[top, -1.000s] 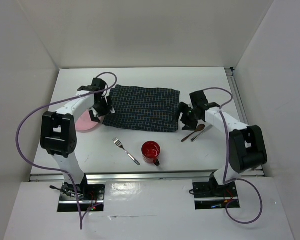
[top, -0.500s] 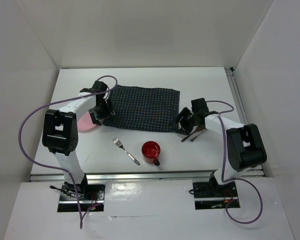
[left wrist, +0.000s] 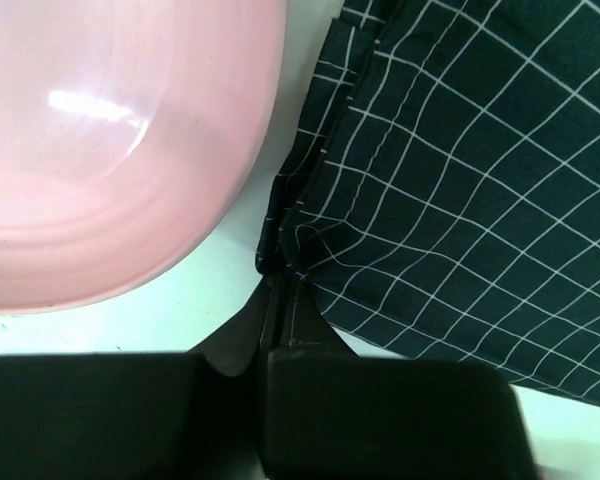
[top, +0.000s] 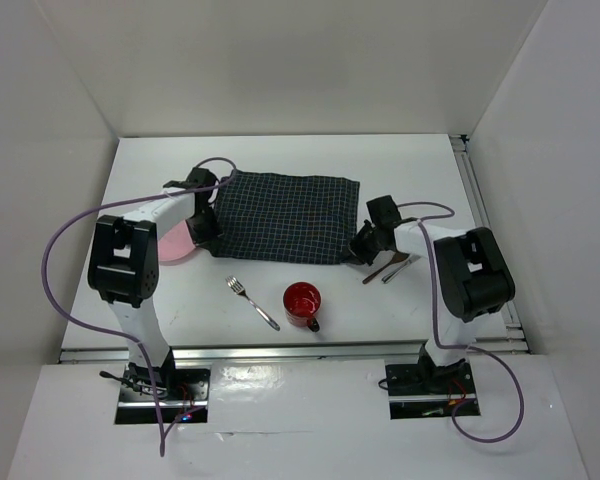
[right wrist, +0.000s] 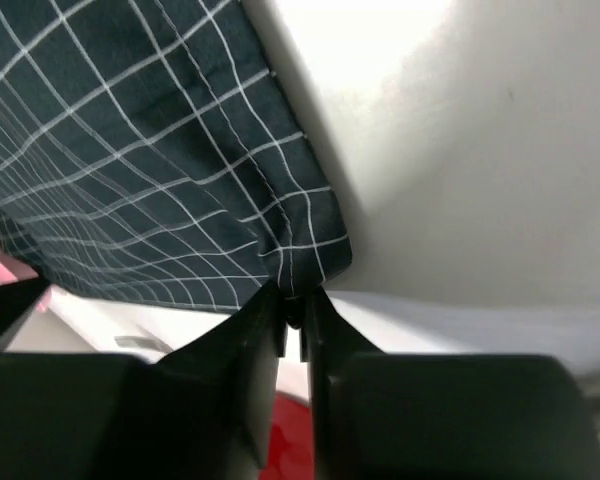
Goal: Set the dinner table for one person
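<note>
A dark navy checked placemat [top: 285,217] lies flat at the middle of the white dinner table [top: 280,158]. My left gripper [top: 202,238] is shut on its near left corner, and the cloth [left wrist: 460,180] bunches between the jaws at my left gripper [left wrist: 280,278]. Over on the right, my right gripper [top: 358,252] is shut on the near right corner. There the cloth [right wrist: 130,170] puckers where my right gripper [right wrist: 293,300] pinches it. A pink plate [top: 170,246] [left wrist: 110,150] sits just left of the placemat.
A fork [top: 252,302] and a red mug [top: 302,302] [right wrist: 285,440] rest on the table in front of the placemat. A wooden spoon and a knife [top: 388,266] lie just right of my right gripper. White walls enclose the table.
Both grippers were open above the placemat's near corners. They have come down and closed on them, the left at the near left corner, the right at the near right.
</note>
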You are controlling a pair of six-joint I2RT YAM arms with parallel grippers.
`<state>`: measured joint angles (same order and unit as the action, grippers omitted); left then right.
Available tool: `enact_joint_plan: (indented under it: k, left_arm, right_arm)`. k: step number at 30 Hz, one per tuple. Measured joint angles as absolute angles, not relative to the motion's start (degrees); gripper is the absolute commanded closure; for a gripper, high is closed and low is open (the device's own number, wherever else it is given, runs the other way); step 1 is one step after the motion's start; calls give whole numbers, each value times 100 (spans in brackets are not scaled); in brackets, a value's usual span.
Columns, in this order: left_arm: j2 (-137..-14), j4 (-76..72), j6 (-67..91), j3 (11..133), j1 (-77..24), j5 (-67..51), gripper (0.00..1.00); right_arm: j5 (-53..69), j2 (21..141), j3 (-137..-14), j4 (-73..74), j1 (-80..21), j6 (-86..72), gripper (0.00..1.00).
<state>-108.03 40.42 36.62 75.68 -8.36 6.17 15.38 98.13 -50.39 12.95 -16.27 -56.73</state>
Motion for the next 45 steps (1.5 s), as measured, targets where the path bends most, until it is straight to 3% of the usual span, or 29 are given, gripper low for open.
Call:
enact_joint_plan:
  k: [1, 2, 14, 21, 24, 25, 27, 28, 29, 32, 37, 40, 43, 45]
  left_arm:
    - [-10805, 4040, 3647, 7568, -836, 615, 100]
    - [-10805, 4040, 3649, 7568, -836, 615, 100]
    - [-10215, 4023, 3682, 7620, -836, 591, 100]
    - [-8840, 3468, 4204, 5983, -838, 482, 100]
    - [-8785, 3454, 4366, 5566, -838, 443, 100]
    - [-8785, 3470, 4383, 5518, -838, 440, 100]
    - [-8785, 3485, 4388, 5575, -838, 438, 91]
    - [-8785, 3489, 4370, 5651, -838, 436, 83]
    - [-8788, 3527, 4357, 5804, -838, 436, 61]
    - [-8851, 3538, 4189, 6342, -873, 438, 24]
    - [-9474, 3468, 4029, 7210, -972, 467, 20]
    - [-10162, 3544, 3918, 7601, -1028, 467, 14]
    - [-10643, 3673, 3879, 7743, -1079, 464, 0]
    - [-10755, 3811, 3872, 7703, -1109, 460, 0]
  right_arm:
    - [1490, 9874, -5103, 1319, -1638, -5701, 87]
    - [1431, 9935, -5175, 1334, -1640, -5686, 100]
    - [314, 9566, -5992, 2001, -1658, -5384, 100]
    - [222, 8901, -5002, 2027, -1855, -5352, 100]
    - [285, 8906, -4665, 2080, -1938, -5380, 85]
    - [296, 8906, -4628, 2108, -1959, -5395, 60]
    - [276, 8906, -4654, 2163, -2014, -5395, 34]
    - [259, 8906, -4685, 2191, -2038, -5402, 26]
    - [193, 8906, -4735, 2259, -2062, -5334, 19]
    - [-40, 8866, -4899, 2488, -2075, -5227, 18]
    - [-423, 8665, -5400, 2845, -2075, -4971, 22]
    - [-427, 8652, -5708, 2871, -2036, -4849, 22]
    - [-242, 8652, -5763, 2880, -1973, -4805, 22]
    - [-60, 8656, -5712, 2856, -1911, -4838, 22]
